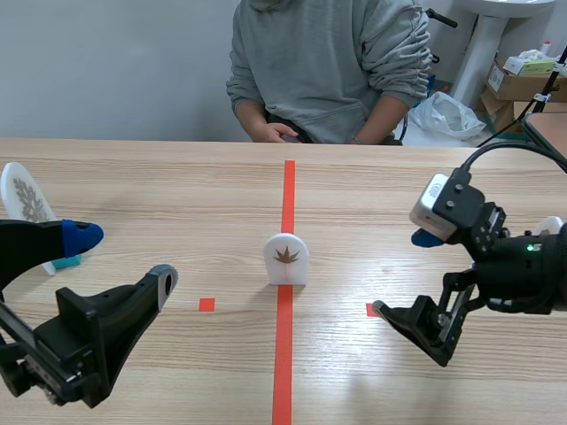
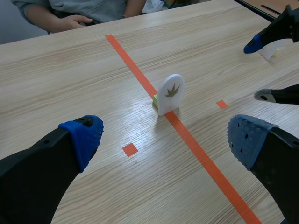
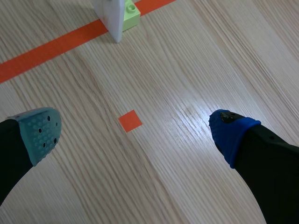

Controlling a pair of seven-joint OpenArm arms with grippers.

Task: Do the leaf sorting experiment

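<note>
Leaf card [image 1: 286, 258] stands on centre tape, left end effector [image 1: 124, 257] and right end effector [image 1: 403, 273] released either side; square pinch should avoid toppling.

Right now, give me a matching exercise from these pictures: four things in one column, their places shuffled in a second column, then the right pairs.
1. brown-leaf card
2. branching-leaf card
3. green block
4. person's hand

a. at the table's far edge
b. beside the left pincer
c. on the long tape line
d. behind the brown-leaf card

Pairs: 1-c, 2-b, 3-d, 4-a.
</note>
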